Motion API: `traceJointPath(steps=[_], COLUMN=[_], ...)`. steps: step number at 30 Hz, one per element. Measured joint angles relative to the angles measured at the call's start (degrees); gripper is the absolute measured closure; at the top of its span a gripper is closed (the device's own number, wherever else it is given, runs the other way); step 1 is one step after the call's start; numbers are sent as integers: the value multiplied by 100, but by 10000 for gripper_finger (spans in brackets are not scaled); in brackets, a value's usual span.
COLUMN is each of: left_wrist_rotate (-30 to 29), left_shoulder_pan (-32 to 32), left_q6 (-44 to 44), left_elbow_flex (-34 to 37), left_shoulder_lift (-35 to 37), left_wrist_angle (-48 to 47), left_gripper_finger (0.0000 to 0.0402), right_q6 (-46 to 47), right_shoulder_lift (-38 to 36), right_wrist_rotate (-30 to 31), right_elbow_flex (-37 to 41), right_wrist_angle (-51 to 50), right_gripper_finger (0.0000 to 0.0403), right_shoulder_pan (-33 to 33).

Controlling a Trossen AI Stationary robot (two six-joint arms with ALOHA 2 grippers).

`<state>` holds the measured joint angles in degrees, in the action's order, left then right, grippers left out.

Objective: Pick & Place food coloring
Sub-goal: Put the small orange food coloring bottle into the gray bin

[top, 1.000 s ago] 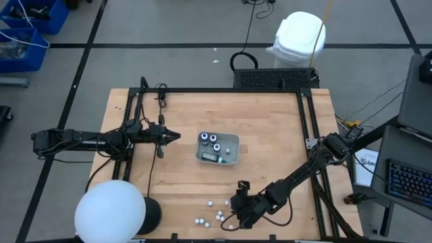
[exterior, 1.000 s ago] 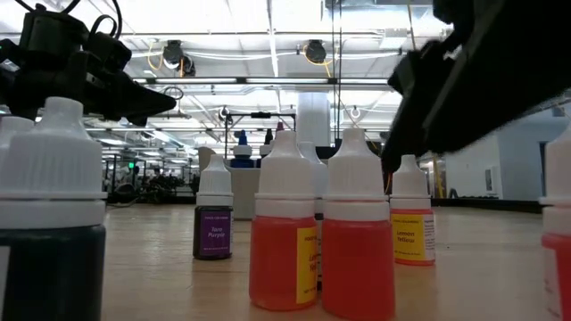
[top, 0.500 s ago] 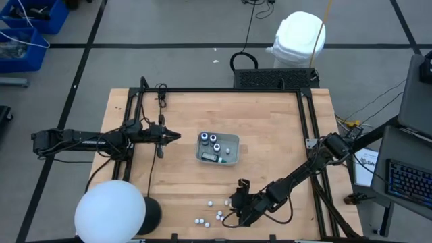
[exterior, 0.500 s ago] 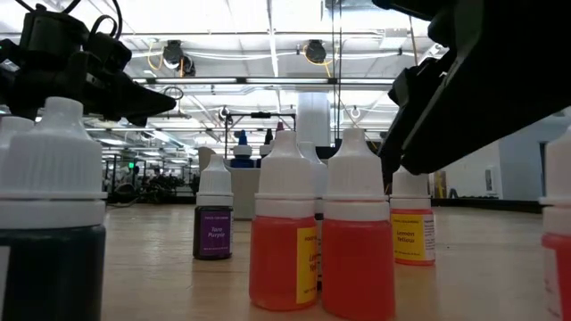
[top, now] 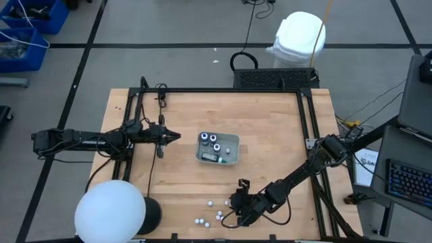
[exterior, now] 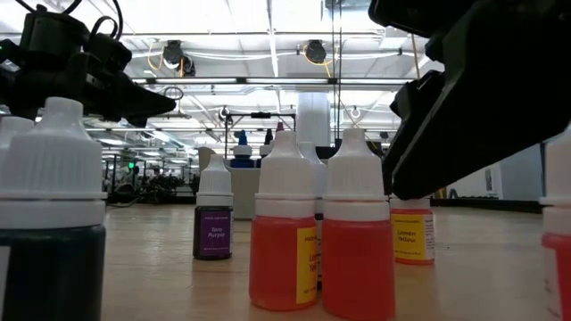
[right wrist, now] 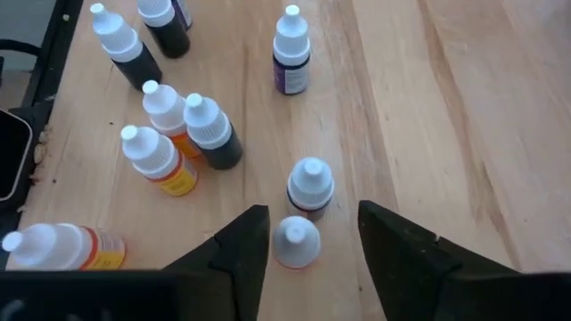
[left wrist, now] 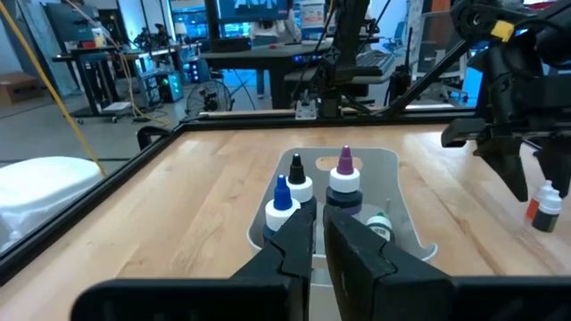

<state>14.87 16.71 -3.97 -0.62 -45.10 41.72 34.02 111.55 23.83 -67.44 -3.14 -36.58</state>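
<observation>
- In the high view, the right gripper (top: pixel 233 204) sat low in the frame, just right of centre, over the loose food coloring bottles (top: pixel 214 214) scattered along the bottom edge of the wooden table (top: pixel 270 135).
- Its own wrist view showed the fingers apart, straddling one white-capped bottle (right wrist: pixel 295 241) without touching it; a second bottle (right wrist: pixel 310 186) stood just beyond, near the centre of that frame.
- The left gripper (top: pixel 177 136) waited at centre left of the high view, fingers together and empty, pointing at the grey tray (top: pixel 231 159).
- The tray sat mid-table and held a few dark bottles (top: pixel 212 140) with coloured tops.
- In the low view, two orange-red bottles (exterior: pixel 322 241) stood upright at centre frame.
</observation>
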Motion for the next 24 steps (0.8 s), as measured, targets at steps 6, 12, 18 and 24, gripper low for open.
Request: traceJointPath(steps=[6, 12, 18, 24], left_wrist_rotate=[0, 0, 0, 0], left_shoulder_pan=[0, 0, 2, 0], left_q6=[-22, -26, -26, -26], left_elbow_flex=[0, 0, 0, 0], left_shoulder_lift=[0, 0, 0, 0], left_wrist_angle=[1, 3, 3, 10], left_gripper_finger=[366, 366, 366, 366], right_q6=[-10, -63, -224, -654], right_shoulder_lift=[0, -27, -462, -1319], right_wrist_rotate=[-182, -418, -815, -214], right_elbow_flex=[0, -1, -14, -17], right_wrist_angle=[-12, -40, -283, -866], right_gripper_finger=[285, 345, 358, 358], right_shoulder_pan=[-2, 64, 208, 236])
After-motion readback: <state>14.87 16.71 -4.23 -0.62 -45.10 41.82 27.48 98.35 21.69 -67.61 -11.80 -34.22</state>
